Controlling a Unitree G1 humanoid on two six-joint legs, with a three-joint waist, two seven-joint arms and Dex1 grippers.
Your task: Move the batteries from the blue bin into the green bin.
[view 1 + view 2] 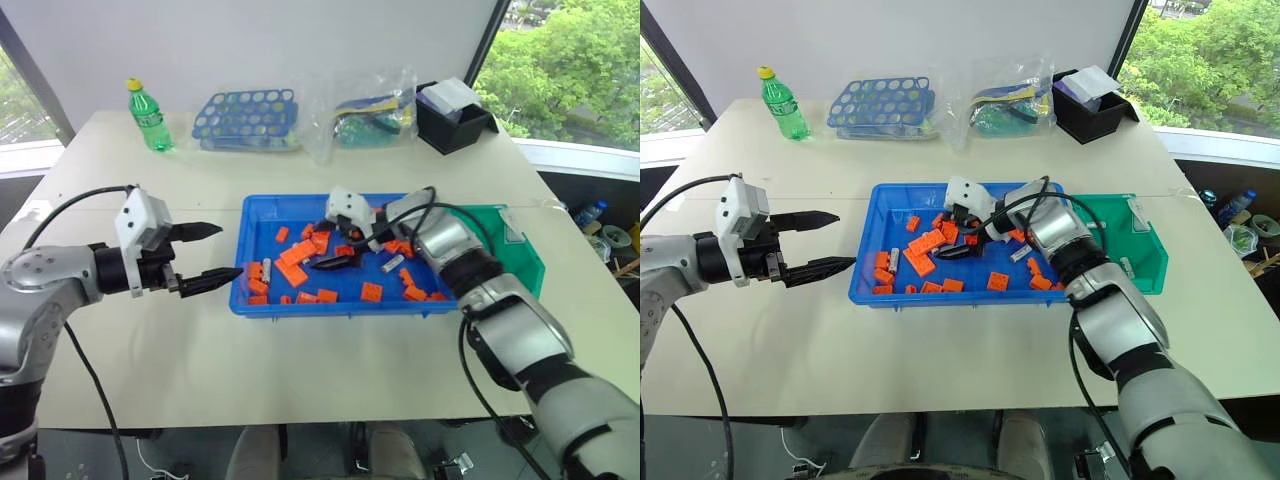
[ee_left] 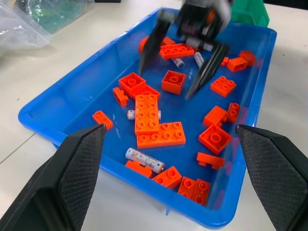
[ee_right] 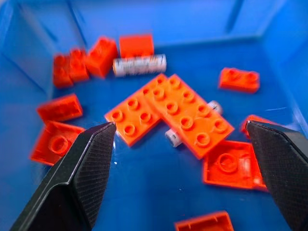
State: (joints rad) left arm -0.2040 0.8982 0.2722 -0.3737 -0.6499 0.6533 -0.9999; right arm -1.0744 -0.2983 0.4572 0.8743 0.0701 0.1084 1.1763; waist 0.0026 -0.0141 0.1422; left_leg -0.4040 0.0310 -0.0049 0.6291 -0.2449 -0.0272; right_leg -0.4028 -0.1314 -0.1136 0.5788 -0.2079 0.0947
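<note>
The blue bin (image 1: 330,306) lies mid-table, scattered with orange bricks and a few batteries. One battery (image 2: 144,160) lies near its left end, another (image 2: 198,58) sits behind the right gripper's fingers, and a third (image 3: 139,64) shows in the right wrist view. My right gripper (image 1: 334,245) hangs open inside the blue bin, low over a flat orange plate (image 3: 180,113), with nothing between its fingers. My left gripper (image 1: 228,251) stands open just outside the bin's left wall, holding nothing. The green bin (image 1: 522,264) adjoins the blue bin's right end.
Along the table's far edge stand a green bottle (image 1: 150,116), a blue rack with round holes (image 1: 248,116), clear plastic bags (image 1: 370,112) and a black box (image 1: 455,118). Bare table lies in front of the bins.
</note>
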